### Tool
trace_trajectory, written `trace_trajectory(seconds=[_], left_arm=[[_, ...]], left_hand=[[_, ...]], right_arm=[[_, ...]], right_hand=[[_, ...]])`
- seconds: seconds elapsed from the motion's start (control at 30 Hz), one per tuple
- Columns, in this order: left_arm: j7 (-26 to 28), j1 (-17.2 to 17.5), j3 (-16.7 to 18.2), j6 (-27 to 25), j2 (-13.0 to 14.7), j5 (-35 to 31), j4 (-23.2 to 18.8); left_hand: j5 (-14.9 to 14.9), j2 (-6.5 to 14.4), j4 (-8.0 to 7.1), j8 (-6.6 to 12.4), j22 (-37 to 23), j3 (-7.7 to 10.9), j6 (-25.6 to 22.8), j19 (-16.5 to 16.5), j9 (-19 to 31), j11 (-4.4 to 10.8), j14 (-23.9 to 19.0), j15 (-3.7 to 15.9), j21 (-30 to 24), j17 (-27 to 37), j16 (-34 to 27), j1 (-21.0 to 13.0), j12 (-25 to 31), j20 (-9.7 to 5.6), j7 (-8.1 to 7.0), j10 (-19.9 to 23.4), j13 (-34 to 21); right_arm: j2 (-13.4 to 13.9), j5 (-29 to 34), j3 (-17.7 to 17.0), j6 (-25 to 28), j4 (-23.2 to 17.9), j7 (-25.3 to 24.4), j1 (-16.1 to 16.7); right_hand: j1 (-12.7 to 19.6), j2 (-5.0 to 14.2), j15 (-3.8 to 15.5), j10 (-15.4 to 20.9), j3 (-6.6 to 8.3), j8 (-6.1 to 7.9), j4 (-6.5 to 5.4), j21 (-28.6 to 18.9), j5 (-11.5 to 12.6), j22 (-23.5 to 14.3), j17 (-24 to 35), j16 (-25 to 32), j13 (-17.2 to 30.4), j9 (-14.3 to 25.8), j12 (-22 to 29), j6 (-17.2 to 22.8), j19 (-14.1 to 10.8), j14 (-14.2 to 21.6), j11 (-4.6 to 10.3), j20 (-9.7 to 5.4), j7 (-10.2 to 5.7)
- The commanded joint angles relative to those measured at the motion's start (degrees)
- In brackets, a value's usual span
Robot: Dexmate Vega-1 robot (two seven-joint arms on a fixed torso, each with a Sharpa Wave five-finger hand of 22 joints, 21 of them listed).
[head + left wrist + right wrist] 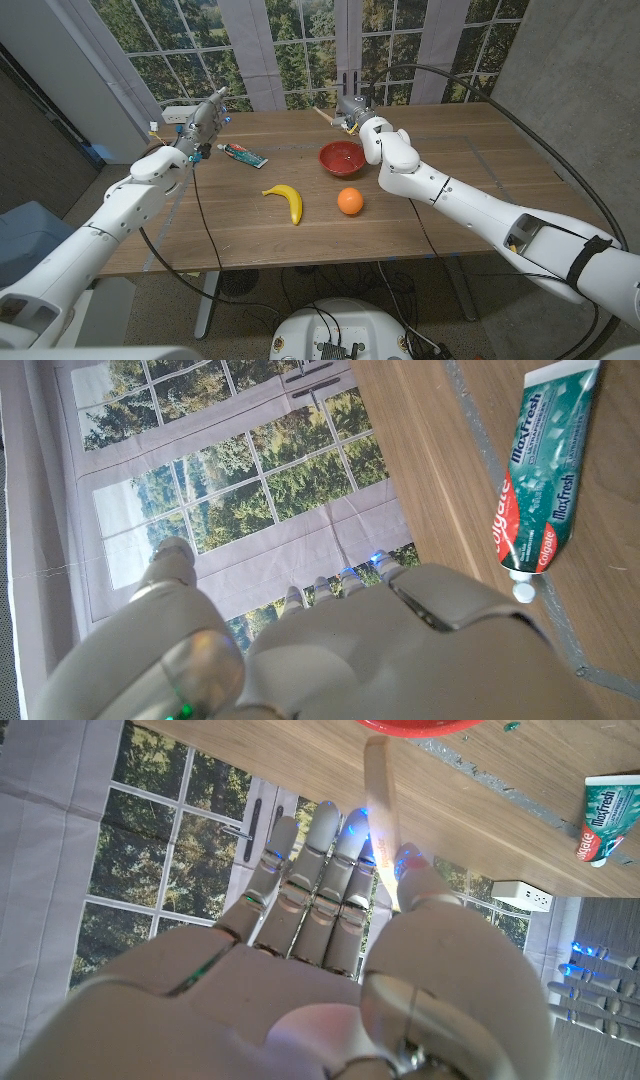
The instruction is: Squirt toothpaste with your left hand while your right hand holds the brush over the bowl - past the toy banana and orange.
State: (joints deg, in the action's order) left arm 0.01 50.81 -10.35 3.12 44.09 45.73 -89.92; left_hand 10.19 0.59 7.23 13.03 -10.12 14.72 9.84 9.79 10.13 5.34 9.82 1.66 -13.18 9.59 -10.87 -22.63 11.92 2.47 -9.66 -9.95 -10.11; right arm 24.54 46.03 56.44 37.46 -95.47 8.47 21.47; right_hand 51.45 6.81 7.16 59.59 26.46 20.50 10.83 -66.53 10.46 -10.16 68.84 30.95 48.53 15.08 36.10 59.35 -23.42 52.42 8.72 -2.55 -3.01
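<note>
This is looking like a robotics lab or test room rather than a home. A wooden desk is standing on metal legs over a speckled carpet, with black cables trailing across its top and hanging down underneath. Behind it, a printed backdrop is showing a paned window with trees, and its fabric creases are giving it away as a hung sheet, not real glass. Plain grey panels are closing in the right side. A white power strip is sitting at the desk's far left corner. Grey tape lines are marking out zones on the wood.
</note>
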Motion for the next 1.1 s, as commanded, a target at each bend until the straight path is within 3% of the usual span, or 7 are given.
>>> trace_trajectory(seconds=[0.03,0.1,0.27,0.63,0.77,0.87,1.1], left_arm=[[-0.6,-0.5,0.1,3.5,-2.0,-1.0,1.3],[-0.8,-0.7,0.1,3.6,-2.3,-0.8,1.6],[-1.2,-1.3,0.0,4.3,-3.3,-0.4,2.5],[-2.5,-2.3,-0.3,5.1,-4.1,-0.1,3.6],[-3.2,-2.7,-0.4,5.6,-4.6,0.2,4.3],[-4.4,-3.2,-0.5,6.1,-5.0,0.6,5.2],[-4.4,-3.5,-0.7,6.6,-5.4,0.4,5.4]], left_hand=[[0.5,0.4,0.26,0.64,-0.1,-0.1,4.2,0.4,-0.1,1.67,9.2,2.07,-0.4,0.1,-0.2,1.8,0.7,-1.55,-0.79,-8.9,0.1],[0.6,0.6,0.15,0.68,0.0,-0.29,1.8,-0.2,-0.2,3.56,8.4,3.18,0.0,0.1,0.1,2.9,0.8,-2.35,-0.74,-6.5,0.1],[1.0,2.5,-1.08,0.75,0.0,-0.42,-3.1,-2.3,-0.4,4.24,5.6,4.63,0.1,0.2,-0.1,5.9,0.5,-4.32,-0.21,-3.2,0.2],[1.8,7.3,-3.48,-0.52,0.1,0.61,-11.0,-6.4,-0.5,3.85,0.1,6.8,0.3,0.1,-0.2,11.1,0.7,-7.74,1.51,4.8,0.3],[2.5,10.2,-5.72,-1.4,0.1,2.11,-12.3,-9.4,-0.5,3.4,-1.7,7.1,-0.2,0.2,-0.1,12.9,0.3,-8.95,2.36,6.2,0.3],[3.6,11.2,-8.98,-2.13,0.1,4.4,-13.1,-12.7,-0.5,2.85,-3.5,7.0,-0.7,0.3,-0.1,14.6,-0.1,-9.43,3.53,7.2,0.3],[5.4,11.8,-13.36,-2.33,0.0,8.52,-14.2,-13.3,-0.5,2.2,-4.7,6.75,-0.2,0.3,0.2,15.7,-0.4,-9.14,4.25,8.3,0.2]], right_arm=[[-0.7,-2.3,1.4,0.7,3.1,0.0,-1.5],[-0.7,-2.5,1.7,1.0,3.4,0.0,-1.8],[-0.7,-3.5,2.1,1.0,4.3,0.1,-2.3],[-1.3,-5.7,3.2,0.4,6.8,-0.5,-3.3],[-1.6,-6.3,3.6,0.1,7.7,-1.2,-3.5],[-1.6,-6.8,3.9,-0.1,8.2,-1.2,-3.6],[-1.7,-7.6,4.5,-0.5,9.1,-1.7,-3.8]], right_hand=[[0.9,0.98,5.13,2.2,3.04,0.35,-2.32,-0.4,0.4,0.0,0.1,-0.2,0.0,0.3,0.0,1.4,0.1,0.5,2.3,-4.09,-1.02],[0.9,0.98,5.16,2.2,3.04,0.33,-2.28,-0.4,0.4,0.0,0.1,-0.1,0.0,0.2,0.0,1.4,0.2,0.5,2.3,-4.03,-0.97],[1.0,0.93,5.18,2.2,3.05,0.31,-2.21,-0.4,0.4,0.0,0.1,-0.1,0.1,0.2,0.0,1.5,0.2,0.5,2.19,-3.98,-0.93],[1.0,0.94,5.14,2.3,3.02,0.27,-2.24,-0.4,0.4,0.0,0.1,-0.1,0.0,0.3,0.0,1.5,0.2,0.5,2.23,-3.97,-0.85],[1.0,0.93,5.14,2.2,3.02,0.22,-2.22,-0.4,0.4,0.0,0.1,-0.1,0.0,0.3,-0.1,1.4,0.2,0.4,2.22,-3.97,-0.85],[1.0,0.96,5.16,2.3,3.1,0.2,-2.2,-0.4,0.4,0.0,0.0,-0.3,-0.2,0.3,-0.2,1.5,0.1,0.3,2.06,-3.89,-0.78],[0.9,1.0,5.06,2.3,3.1,0.15,-2.31,-0.4,0.4,0.0,-0.1,-0.4,-0.4,0.2,-0.3,1.6,0.1,0.2,1.97,-3.87,-0.84]])
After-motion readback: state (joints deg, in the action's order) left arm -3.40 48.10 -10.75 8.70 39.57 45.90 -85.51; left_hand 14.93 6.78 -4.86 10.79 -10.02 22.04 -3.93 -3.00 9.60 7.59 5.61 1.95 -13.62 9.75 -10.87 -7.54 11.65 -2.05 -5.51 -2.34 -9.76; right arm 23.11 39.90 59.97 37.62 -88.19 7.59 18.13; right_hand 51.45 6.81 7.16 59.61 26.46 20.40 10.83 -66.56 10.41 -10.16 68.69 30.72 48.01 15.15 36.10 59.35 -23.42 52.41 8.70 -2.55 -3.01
